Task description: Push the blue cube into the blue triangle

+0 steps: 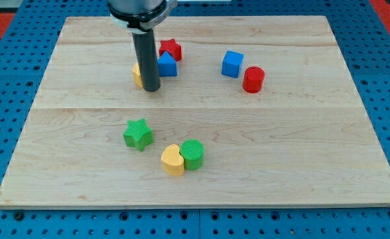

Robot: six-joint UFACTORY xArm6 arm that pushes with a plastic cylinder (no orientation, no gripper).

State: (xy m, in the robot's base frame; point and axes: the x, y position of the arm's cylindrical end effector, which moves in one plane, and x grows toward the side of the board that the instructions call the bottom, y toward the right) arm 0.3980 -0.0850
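Note:
The blue cube (232,64) sits on the wooden board at the view's upper right of centre, touching a red cylinder (253,79) at its lower right. The blue triangle (168,66) lies to the cube's left, just below a red star (170,48). My tip (150,88) is at the lower end of the dark rod, right beside the blue triangle's left side and in front of a yellow block (136,75) that it partly hides. The tip is well left of the blue cube.
A green star (138,134) lies at lower left of centre. A yellow heart (172,160) touches a green cylinder (193,155) near the view's bottom centre. The board (314,153) is edged by a blue perforated table.

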